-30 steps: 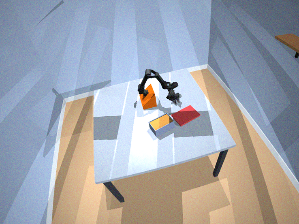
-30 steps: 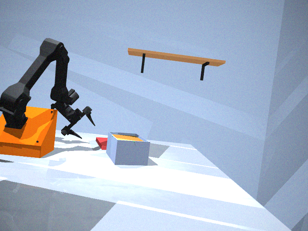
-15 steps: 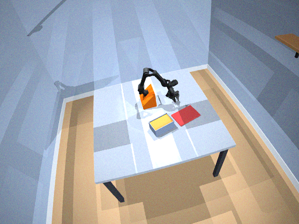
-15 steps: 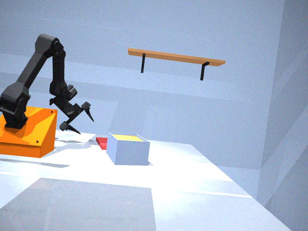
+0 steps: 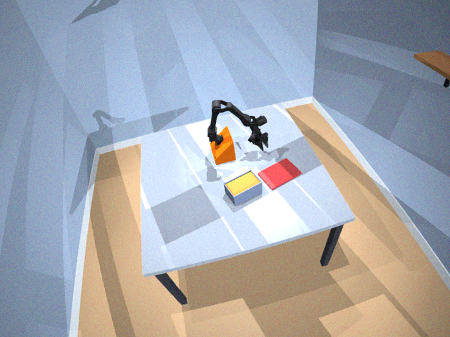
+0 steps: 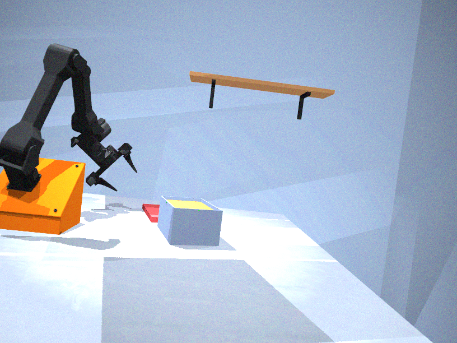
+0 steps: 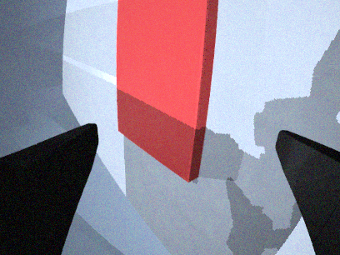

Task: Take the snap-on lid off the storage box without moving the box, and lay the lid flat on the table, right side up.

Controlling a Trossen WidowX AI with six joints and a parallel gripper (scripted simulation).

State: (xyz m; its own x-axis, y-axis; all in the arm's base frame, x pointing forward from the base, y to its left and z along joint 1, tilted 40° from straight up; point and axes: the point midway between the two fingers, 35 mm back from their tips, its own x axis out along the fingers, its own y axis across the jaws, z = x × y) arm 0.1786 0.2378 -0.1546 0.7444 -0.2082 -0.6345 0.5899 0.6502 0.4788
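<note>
In the top view, taking the storage box (image 5: 243,195) (image 6: 195,227) as your landmark, you see it standing upright and uncovered on the table (image 5: 190,241) (image 6: 206,295), with a yellow surface (image 5: 243,183) (image 6: 189,204) showing inside its rim. Your red lid (image 5: 278,173) (image 6: 150,213) (image 7: 160,62) lies flat on the table just beside the box, not touching it. Your gripper (image 5: 264,149) (image 6: 126,181) hangs above the tabletop, on the side of the box toward the orange base block (image 5: 225,157) (image 6: 70,210). In the exterior view, your gripper is up higher than the box, its jaws spread nearly all the way with nothing between them, and the box hides part of the lid. In the wrist view, you have the lid beyond the two wide-set fingertips, clear of both; the box is out of this view.
</note>
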